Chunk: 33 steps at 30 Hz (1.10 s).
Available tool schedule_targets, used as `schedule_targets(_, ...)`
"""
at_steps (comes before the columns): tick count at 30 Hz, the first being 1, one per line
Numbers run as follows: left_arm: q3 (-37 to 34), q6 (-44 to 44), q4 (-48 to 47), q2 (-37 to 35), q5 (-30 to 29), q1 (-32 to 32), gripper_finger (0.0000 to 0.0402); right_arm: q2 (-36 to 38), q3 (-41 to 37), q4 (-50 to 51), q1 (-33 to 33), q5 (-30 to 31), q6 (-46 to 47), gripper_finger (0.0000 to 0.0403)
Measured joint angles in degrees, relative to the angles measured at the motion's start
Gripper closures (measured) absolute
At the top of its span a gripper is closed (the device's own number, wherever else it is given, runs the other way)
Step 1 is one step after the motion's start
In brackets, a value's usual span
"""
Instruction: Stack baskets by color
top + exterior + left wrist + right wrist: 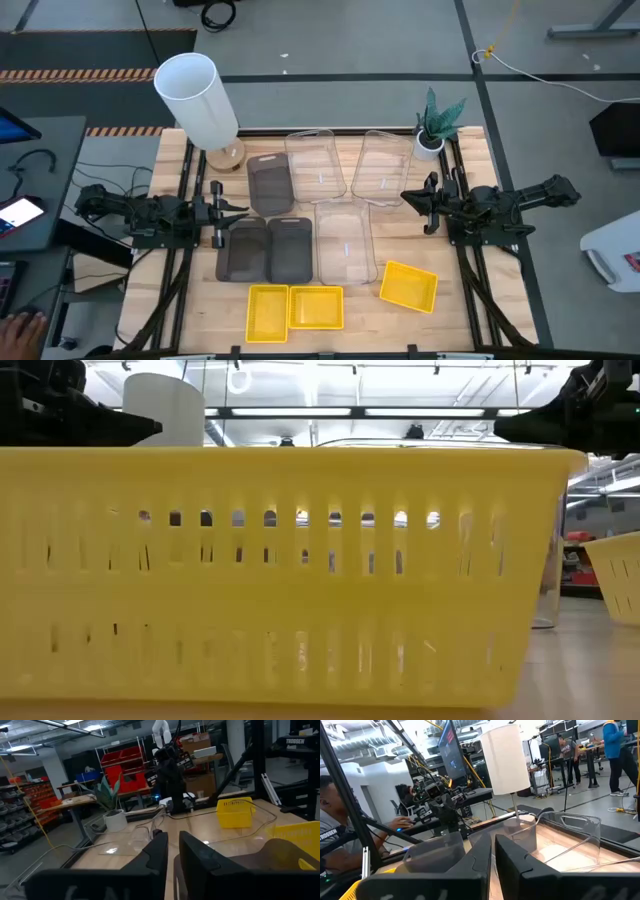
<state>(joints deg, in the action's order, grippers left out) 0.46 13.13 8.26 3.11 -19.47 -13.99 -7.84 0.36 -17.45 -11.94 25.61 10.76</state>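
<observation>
Nine baskets (pixel 296 248) unstacked; left gripper (pixel 240 208) part open and right gripper (pixel 404 196) clenched, both empty. Risk: clear baskets (pixel 346 243) touch, snagging neighbours when lifted.

Nine baskets (pixel 296 248) flat on table, unstacked: three clear, three grey, three yellow.

Illumination is bright and even, from overhead ceiling strip lights seen along the top of the low view. Shadows on the desk (pixel 440 320) are soft and faint. The yellow basket (pixel 270 570) fills the low view, close and slightly soft, backlit through its slots. Both wrist views show blurred dark fingers (pixel 160 855) at bottom centre.
</observation>
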Motion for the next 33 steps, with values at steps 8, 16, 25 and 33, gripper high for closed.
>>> schedule_targets(8,0.01,0.01,0.01,-0.02,-0.02,0.01,0.0344,0.0,0.0,0.01,0.01,0.01,0.0,0.0373)
schedule_targets(16,0.0,-0.01,-0.01,-0.01,-0.01,0.0,0.0349,-0.02,0.0,0.0,0.0,0.0,0.0,0.0373)
schedule_targets(25,0.0,0.01,0.0,-0.02,0.0,0.0,0.0344,0.0,0.0,0.0,0.02,0.02,0.0,0.0373)
schedule_targets(33,0.01,0.0,0.01,-0.01,0.0,-0.01,0.0351,0.0,0.02,0.0,0.02,0.01,0.0,0.0373)
